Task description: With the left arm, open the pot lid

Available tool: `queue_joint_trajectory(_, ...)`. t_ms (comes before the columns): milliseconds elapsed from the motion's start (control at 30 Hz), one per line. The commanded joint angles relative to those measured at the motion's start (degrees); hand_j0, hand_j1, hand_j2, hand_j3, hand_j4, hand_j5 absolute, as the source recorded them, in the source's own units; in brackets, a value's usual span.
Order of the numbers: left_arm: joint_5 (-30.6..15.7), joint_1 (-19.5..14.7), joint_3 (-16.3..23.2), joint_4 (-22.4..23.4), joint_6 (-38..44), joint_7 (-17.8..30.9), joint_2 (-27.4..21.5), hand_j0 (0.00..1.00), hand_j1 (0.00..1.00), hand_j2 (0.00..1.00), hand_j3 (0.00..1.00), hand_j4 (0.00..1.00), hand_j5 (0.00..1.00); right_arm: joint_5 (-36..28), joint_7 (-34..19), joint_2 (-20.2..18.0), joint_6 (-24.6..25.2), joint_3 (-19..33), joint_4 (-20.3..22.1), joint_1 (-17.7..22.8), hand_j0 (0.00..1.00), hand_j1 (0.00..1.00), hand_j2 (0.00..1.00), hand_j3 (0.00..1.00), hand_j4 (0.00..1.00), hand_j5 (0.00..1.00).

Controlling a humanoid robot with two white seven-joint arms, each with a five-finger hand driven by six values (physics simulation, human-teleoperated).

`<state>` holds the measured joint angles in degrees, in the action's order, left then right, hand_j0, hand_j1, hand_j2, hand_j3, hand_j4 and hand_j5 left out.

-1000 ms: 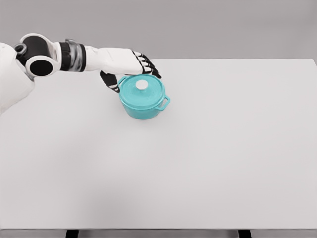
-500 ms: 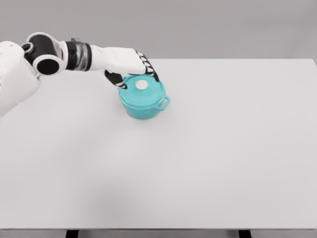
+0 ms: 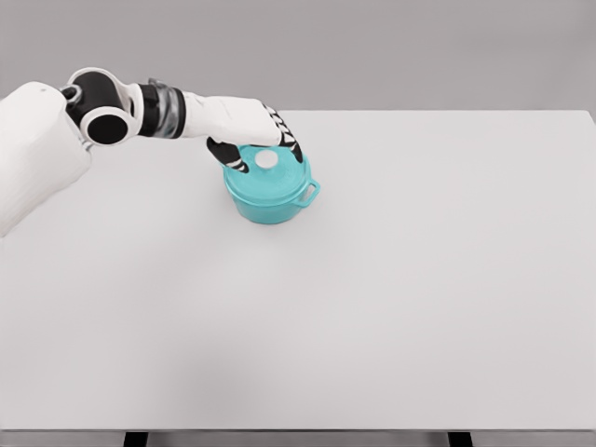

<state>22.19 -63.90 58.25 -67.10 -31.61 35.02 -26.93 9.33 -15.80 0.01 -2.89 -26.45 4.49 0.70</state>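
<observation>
A teal pot (image 3: 269, 197) stands on the white table (image 3: 372, 298), left of the middle and toward the back. Its teal lid (image 3: 273, 177) sits on it, with a small white knob (image 3: 267, 160) on top. A side handle (image 3: 310, 193) sticks out to the right. My left hand (image 3: 265, 154) hangs over the lid's back left part. Its black-tipped fingers (image 3: 292, 147) curve down around the knob, the thumb (image 3: 229, 156) on the near left side. The fingers are spread and I cannot see them touching the knob. The right arm is out of view.
The left arm (image 3: 177, 116) reaches in from the upper left, just above the table's back edge. The table's front edge runs along the bottom of the view.
My left hand has moved right and a little forward, from behind the pot's left rim to over the lid around the knob. The pot and lid have not moved.
</observation>
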Motion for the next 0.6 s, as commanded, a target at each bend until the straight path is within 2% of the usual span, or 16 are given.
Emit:
queue_joint_trajectory(0, -0.13, -0.09, 0.11, 0.48, 0.15, -0.02, 0.56, 0.78, 0.78, 0.78, 0.78, 0.78, 0.78, -0.02, -0.02, -0.01, -0.01, -0.01, -0.01, 0.00, 1.00, 1.00, 1.00, 1.00, 1.00, 1.00)
queue_joint_trajectory(133, 2.85, -0.17, 0.11, 6.01, 0.15, -0.02, 3.46, 0.78, 0.78, 0.78, 0.78, 0.78, 0.78, -0.02, -0.02, -0.01, -0.01, -0.01, -0.01, 0.00, 1.00, 1.00, 1.00, 1.00, 1.00, 1.00)
queue_joint_trajectory(567, 3.73, -0.17, 0.11, 6.19, 0.15, -0.02, 3.64, 0.77, 0.77, 0.77, 0.77, 0.77, 0.77, -0.02, -0.02, -0.01, -0.01, -0.01, -0.01, 0.00, 1.00, 1.00, 1.00, 1.00, 1.00, 1.00)
